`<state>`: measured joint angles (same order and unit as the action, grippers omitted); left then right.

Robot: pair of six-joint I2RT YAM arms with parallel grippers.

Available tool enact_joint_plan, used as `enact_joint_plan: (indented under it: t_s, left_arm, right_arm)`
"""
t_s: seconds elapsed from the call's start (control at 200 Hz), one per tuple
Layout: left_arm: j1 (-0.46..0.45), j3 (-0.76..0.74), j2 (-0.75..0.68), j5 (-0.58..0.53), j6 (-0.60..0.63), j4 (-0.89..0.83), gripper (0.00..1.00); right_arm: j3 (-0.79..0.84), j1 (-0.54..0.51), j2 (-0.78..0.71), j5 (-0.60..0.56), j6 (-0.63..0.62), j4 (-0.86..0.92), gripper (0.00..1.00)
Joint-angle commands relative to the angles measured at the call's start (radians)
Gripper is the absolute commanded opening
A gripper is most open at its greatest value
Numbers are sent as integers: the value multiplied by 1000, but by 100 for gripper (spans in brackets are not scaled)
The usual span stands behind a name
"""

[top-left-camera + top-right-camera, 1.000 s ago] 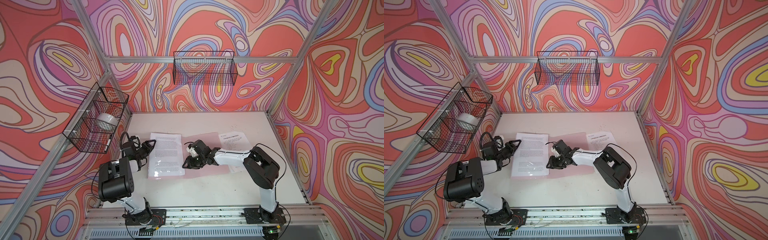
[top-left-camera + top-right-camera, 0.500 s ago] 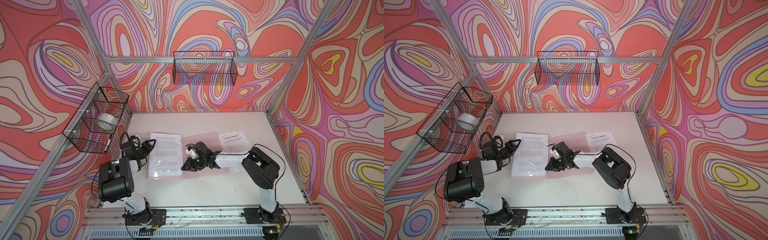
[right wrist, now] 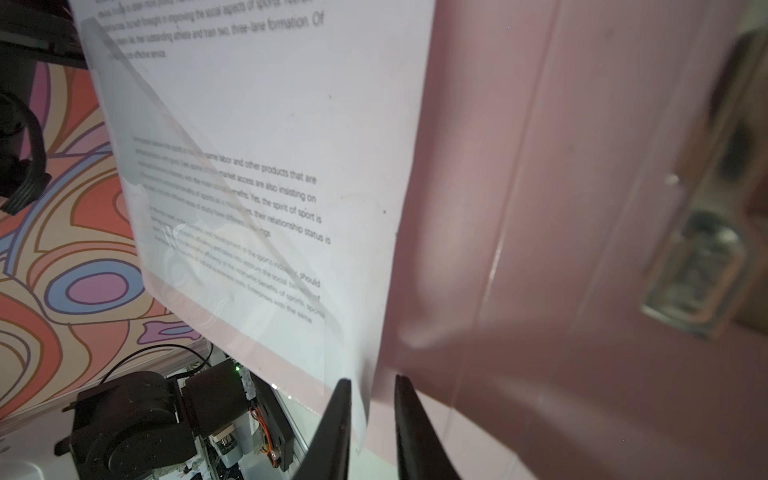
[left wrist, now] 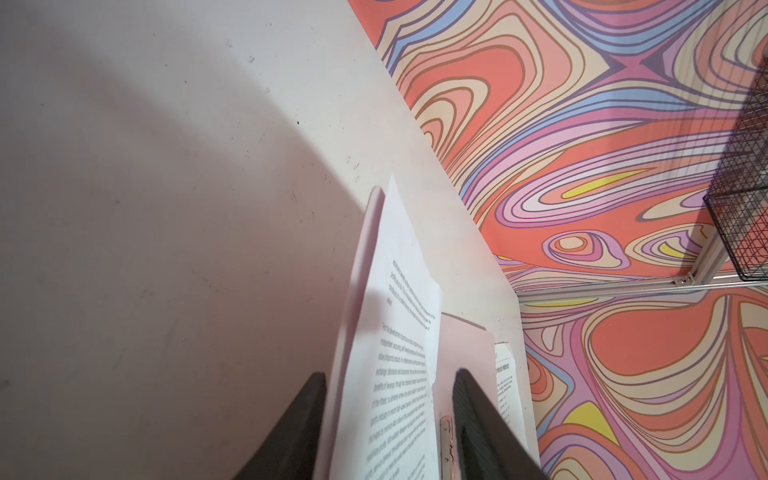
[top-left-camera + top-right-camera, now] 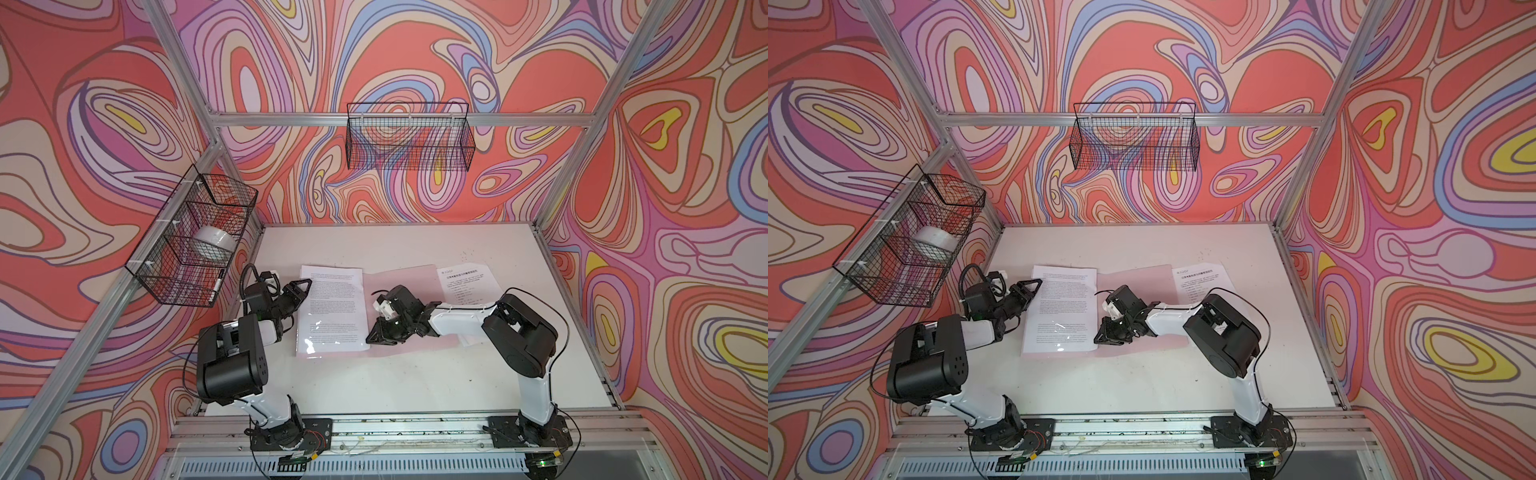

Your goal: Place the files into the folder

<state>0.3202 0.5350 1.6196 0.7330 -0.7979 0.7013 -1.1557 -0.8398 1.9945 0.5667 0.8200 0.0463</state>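
The left gripper [image 5: 305,289], jaws released, sits at the far left edge of a sheet [image 5: 332,307] lying on the pink folder [image 5: 411,282]. The right gripper [image 5: 371,338] has narrowed jaws straddling that sheet's near right edge; whether they pinch it, I cannot tell. A second sheet [image 5: 467,282] lies rightmost.

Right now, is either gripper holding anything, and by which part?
Left gripper is open, holding nothing. Right gripper straddles the printed sheet at its near corner, jaws almost closed; pinch cannot be told.
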Motion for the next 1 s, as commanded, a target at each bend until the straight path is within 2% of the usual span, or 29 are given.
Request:
enact_joint_plan:
  t_s: [0.0,0.331,0.441,0.997]
  left_arm:
    - [-4,-10,5,10,-7,40,50]
    - [-4,-10,27,21,-25,73,50]
    - [-4,-10,19,19,-19,65,50]
    - [-4,-10,12,14,-12,52,50]
  right_arm:
    - [-24,-9,28,-10,-22,16,20]
    - [-50,-9,73,37,-22,3,18]
    - [-62,-9,85,41,-26,15,0]
    - [-58,-27,49,13,-137,93,0]
